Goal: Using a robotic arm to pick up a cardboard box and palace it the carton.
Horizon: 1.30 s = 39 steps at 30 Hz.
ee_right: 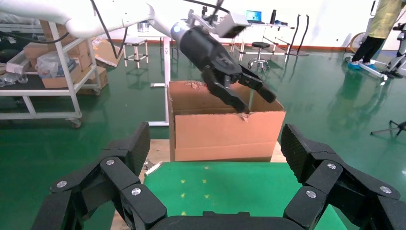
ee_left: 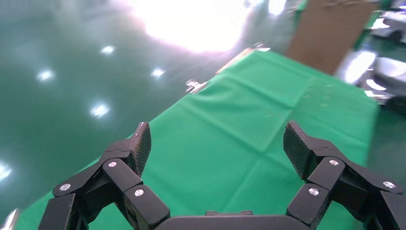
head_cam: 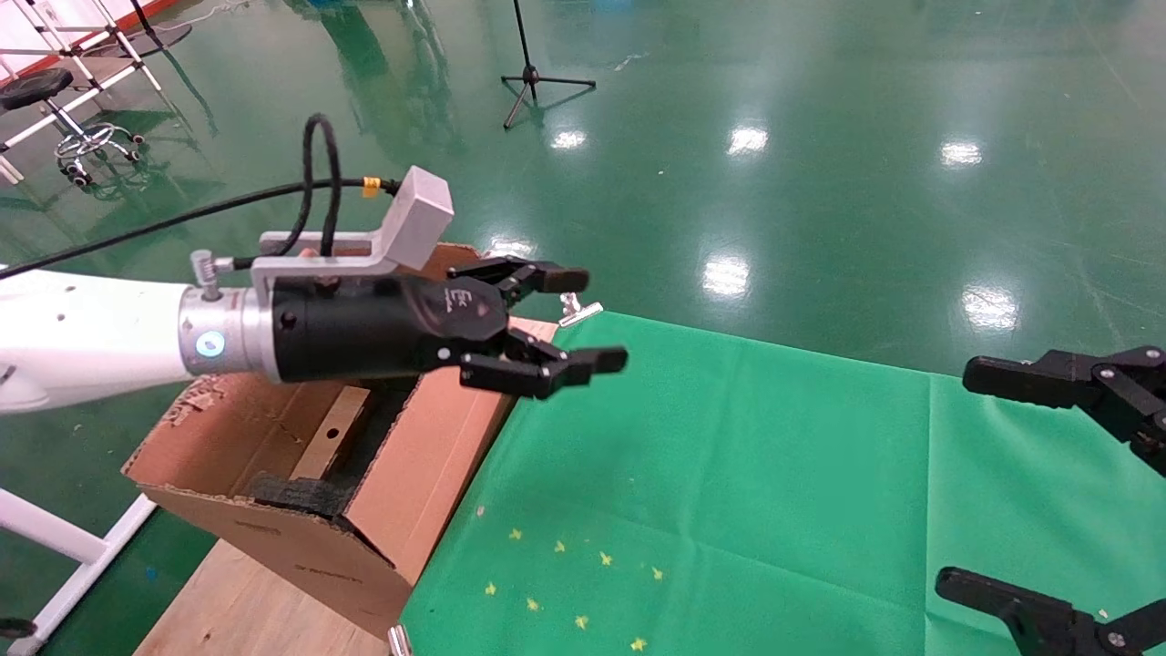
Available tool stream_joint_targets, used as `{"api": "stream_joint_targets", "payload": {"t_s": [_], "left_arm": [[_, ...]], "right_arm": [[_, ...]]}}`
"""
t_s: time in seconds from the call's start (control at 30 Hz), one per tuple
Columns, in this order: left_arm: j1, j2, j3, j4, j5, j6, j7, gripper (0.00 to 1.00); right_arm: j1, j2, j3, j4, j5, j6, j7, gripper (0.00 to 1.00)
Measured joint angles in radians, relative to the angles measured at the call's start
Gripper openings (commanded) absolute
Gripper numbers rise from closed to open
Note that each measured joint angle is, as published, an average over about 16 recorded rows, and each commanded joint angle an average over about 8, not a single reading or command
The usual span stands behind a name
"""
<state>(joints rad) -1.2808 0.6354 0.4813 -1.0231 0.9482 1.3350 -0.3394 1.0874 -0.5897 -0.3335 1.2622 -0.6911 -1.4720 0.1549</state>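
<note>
My left robotic arm (head_cam: pixel 82 337) reaches from the left, above the carton. Its gripper (head_cam: pixel 588 319) is open and empty, just past the carton's right wall, over the edge of the green cloth (head_cam: pixel 729 474). The wrist view shows only cloth between its fingers (ee_left: pixel 218 139). The carton (head_cam: pixel 428 474) stands open at the left on a wooden table, with black foam (head_cam: pixel 301 497) inside. A slim brown cardboard box (head_cam: pixel 332 428) lies inside it between the foam pieces. My right gripper (head_cam: pixel 970 478) is open and empty at the right edge, facing the carton (ee_right: pixel 225 134) and the left gripper (ee_right: pixel 253 98).
A metal clip (head_cam: pixel 576 310) holds the cloth's far corner beside the carton. Small yellow stars (head_cam: pixel 565 583) mark the cloth near the front. The wooden tabletop (head_cam: pixel 228 601) shows left of the cloth. A tripod stand (head_cam: pixel 533 77) and a stool (head_cam: pixel 64 109) stand on the green floor beyond.
</note>
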Motion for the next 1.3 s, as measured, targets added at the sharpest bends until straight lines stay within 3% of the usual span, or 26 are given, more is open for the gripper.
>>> {"api": "stream_joint_targets", "payload": {"t_s": [0.6, 1.3], "left_arm": [[0.207, -0.025, -0.202, -0.262, -0.219, 0.162, 0.149, 1.0], [0.213, -0.026, -0.208, -0.268, -0.225, 0.165, 0.154, 1.0]], "right_arm": [[0.0, 0.0, 0.0, 0.0, 0.0, 0.0, 0.0, 1.0], [0.0, 0.0, 0.0, 0.0, 0.0, 0.0, 0.0, 1.0]]}}
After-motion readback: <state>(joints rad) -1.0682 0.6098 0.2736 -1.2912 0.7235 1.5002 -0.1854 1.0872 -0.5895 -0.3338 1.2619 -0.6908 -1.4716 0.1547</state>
